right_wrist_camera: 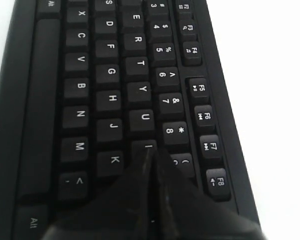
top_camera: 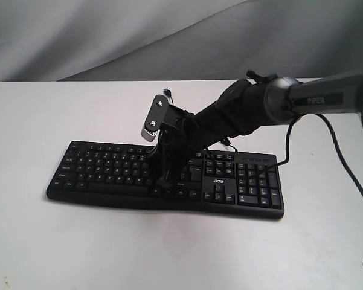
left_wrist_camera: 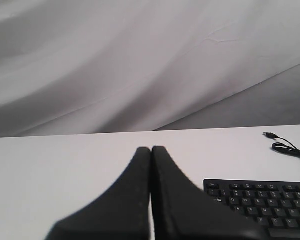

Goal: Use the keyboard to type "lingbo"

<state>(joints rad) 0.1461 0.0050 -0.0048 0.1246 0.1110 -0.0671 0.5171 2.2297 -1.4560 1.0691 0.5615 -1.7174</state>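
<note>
Left of the keyboard (top_camera: 109, 169), my left jaws hang pressed together, empty, above the worktop (top_camera: 42, 248). The keyboard lies flat mid-worktop. My right jaws, likewise closed on nothing, put their tip on the I key (right_wrist_camera: 139, 148), seemingly touching. I judge this the second letter, with n, g, b, o left; nothing shows what registered.

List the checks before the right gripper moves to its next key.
1. Right gripper shut to a single tip: ok.
2. Tip lined up on the I key: ok.
3. I key actually pressed: cannot tell.
4. N key uncovered: ok.
5. Left gripper shut and clear of the keyboard: ok.
</note>
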